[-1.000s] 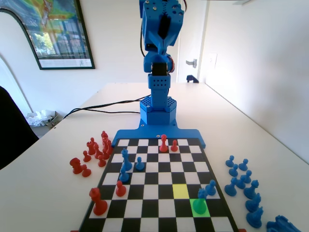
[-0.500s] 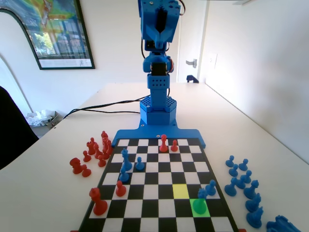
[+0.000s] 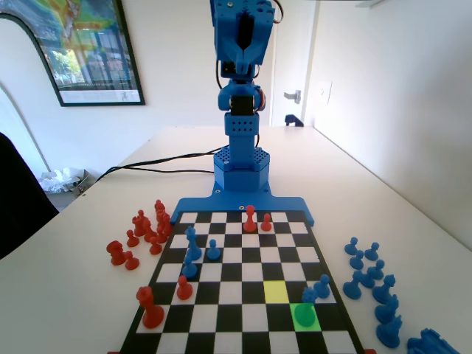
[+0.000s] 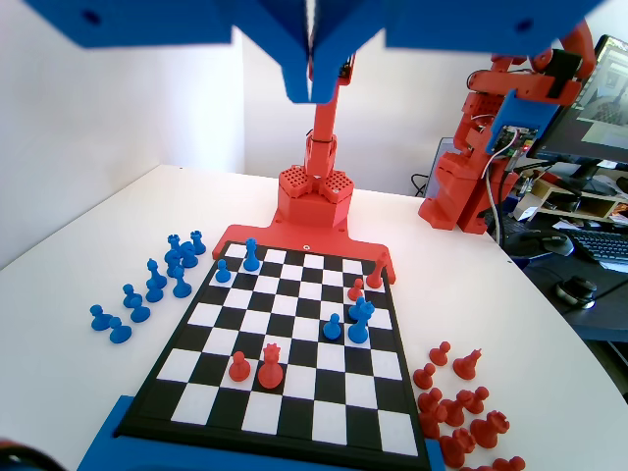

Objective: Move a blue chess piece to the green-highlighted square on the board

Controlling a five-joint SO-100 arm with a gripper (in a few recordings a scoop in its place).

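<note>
The blue chess piece (image 3: 304, 308), crowned and greenish at its base, stands upright on the green-highlighted square (image 3: 313, 322) near the front right of the board (image 3: 233, 254) in the fixed view. The wrist view shows the same piece (image 4: 252, 255) near the board's (image 4: 294, 383) far left corner. My gripper (image 4: 312, 74) hangs high over the board's near end in the wrist view, jaws pressed together and holding nothing. The blue arm (image 3: 241, 125) stands folded upright at the board's far end, well away from the piece.
The yellow square (image 3: 276, 290) lies diagonally beside the green one, with a blue pawn (image 3: 322, 286) close by. Red pieces (image 3: 147, 228) are grouped left of the board and blue ones (image 3: 369, 276) to its right. More red (image 3: 151, 306) and blue (image 3: 193, 243) pieces stand on the board.
The arm's raised upper part has turned a little to face straight along the board. The blue piece has stayed on the green square and no other piece has moved.
</note>
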